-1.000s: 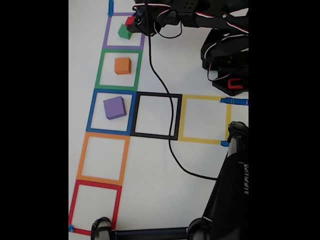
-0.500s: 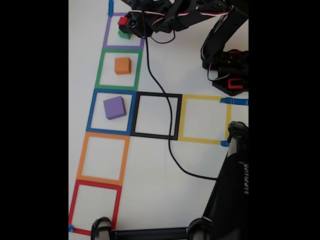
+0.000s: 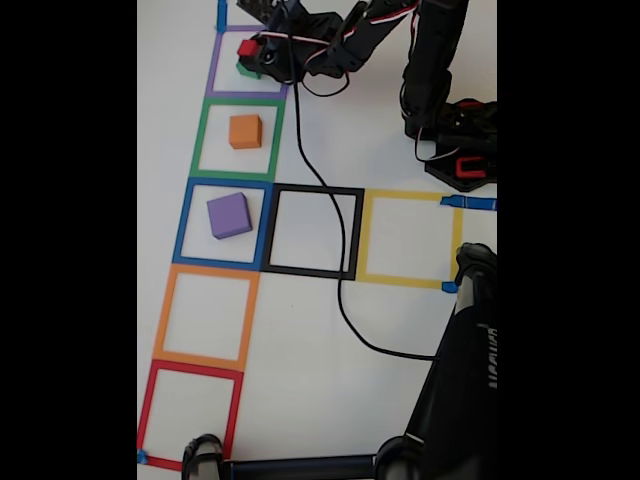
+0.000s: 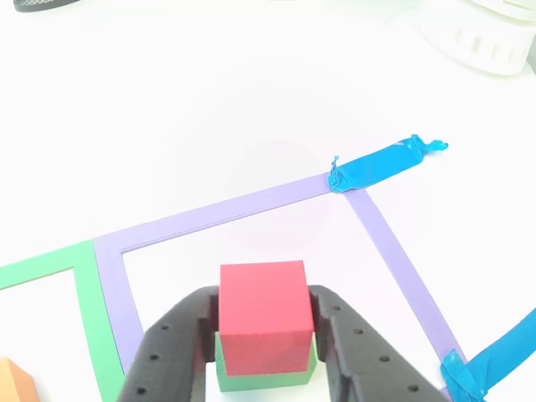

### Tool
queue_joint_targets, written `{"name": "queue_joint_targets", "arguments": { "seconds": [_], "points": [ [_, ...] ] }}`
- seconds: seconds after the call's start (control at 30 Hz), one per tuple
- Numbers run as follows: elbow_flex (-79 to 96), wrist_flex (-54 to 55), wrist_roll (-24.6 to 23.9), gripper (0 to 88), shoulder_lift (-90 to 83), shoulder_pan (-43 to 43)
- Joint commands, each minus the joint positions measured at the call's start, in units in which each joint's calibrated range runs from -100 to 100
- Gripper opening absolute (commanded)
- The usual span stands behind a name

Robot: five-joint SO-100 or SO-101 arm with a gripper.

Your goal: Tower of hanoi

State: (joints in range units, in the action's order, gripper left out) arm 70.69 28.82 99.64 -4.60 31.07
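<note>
A: So where's the pincer at? Clamped on the red cube, one finger on each side, green cube right underneath, inside the purple tape square.

B: Room around it? Open white table beyond it. In the fixed view, orange cube sits below it in the green square, purple cube further down in the blue square.

Smallest cube above third cube
</note>
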Motion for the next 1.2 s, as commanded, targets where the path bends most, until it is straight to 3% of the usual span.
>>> {"name": "queue_joint_targets", "arguments": {
  "seconds": [0.0, 0.67, 1.17],
  "points": [
    [-3.88, 2.92, 0.36, 1.1, 1.33, 0.47],
    [-5.33, 7.70, 0.36, 1.5, 7.06, 0.47],
    [-5.24, 8.35, 0.36, 18.4, 8.03, 0.66]
  ]
}}
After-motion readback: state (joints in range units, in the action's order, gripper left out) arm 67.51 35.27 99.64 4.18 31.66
